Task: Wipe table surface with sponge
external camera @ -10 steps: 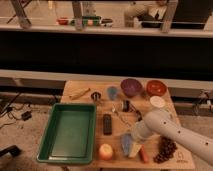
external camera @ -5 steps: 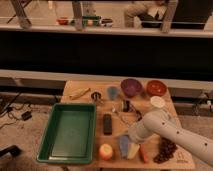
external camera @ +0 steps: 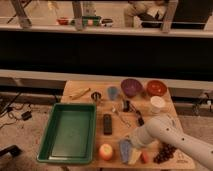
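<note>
The table surface is a light brown wooden top that carries all the objects. The sponge, dull blue with a pale yellow layer, lies near the front edge between the orange fruit and a small red item. My white arm comes in from the lower right. My gripper is low over the sponge's upper right end, at or touching it. The arm's end hides that part of the sponge.
A green plastic tray fills the left side. A black remote lies beside it. At the back stand a purple bowl, a red bowl, a small blue cup and a white cup. Dark grapes lie at the front right.
My arm has moved a little, keeping the gripper at the sponge. The sponge has shifted slightly with the gripper; the other objects have not moved.
</note>
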Motion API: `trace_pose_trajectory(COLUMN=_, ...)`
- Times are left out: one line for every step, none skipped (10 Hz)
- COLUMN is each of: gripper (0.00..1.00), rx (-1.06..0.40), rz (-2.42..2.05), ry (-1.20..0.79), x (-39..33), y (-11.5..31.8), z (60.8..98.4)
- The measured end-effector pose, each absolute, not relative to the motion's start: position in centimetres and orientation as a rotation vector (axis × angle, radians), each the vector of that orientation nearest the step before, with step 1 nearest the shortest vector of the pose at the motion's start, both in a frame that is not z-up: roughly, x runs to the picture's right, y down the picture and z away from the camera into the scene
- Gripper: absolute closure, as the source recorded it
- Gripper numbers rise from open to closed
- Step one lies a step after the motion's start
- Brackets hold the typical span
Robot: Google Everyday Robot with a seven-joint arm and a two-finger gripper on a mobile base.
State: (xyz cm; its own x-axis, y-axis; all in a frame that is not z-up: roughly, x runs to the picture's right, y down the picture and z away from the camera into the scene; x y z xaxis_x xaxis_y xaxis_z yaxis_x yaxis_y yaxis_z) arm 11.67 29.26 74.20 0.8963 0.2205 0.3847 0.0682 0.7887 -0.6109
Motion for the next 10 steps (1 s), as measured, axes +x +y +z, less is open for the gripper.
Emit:
trace_pose_trajectory(gripper=0.73, rx=-0.665, rz=0.092, ry=-0.455, x=12.0, y=29.4, z=74.3)
trace_pose_trajectory(gripper=0.73, rx=-0.672, rz=0.1, ry=-0.448, x=12.4, y=29.6, z=74.5)
trace_pose_trajectory(gripper=0.73, rx=-0.673, rz=0.106, ry=-0.44, x=12.8, y=29.6, z=74.8)
trace_pose_trajectory(gripper=0.73, rx=-0.676, rz=0.112, ry=-0.431, x=13.2, y=29.5, z=75.3)
trace_pose_trajectory(gripper=0.73, rx=-0.682, rz=0.114, ry=-0.421, x=13.6, y=29.5, z=75.8)
trace_pose_trajectory(gripper=0.73, rx=-0.684, rz=0.119, ry=-0.415, x=13.9, y=29.4, z=76.1)
trace_pose_trajectory(gripper=0.73, rx=-0.684, rz=0.125, ry=-0.41, x=14.1, y=29.3, z=76.4)
trace_pose_trajectory(gripper=0.73, rx=-0.684, rz=0.128, ry=-0.406, x=14.3, y=29.1, z=76.7)
trace_pose_trajectory(gripper=0.73, rx=-0.683, rz=0.128, ry=-0.404, x=14.4, y=28.9, z=76.9)
trace_pose_trajectory(gripper=0.73, rx=-0.68, rz=0.125, ry=-0.406, x=14.2, y=28.6, z=77.1)
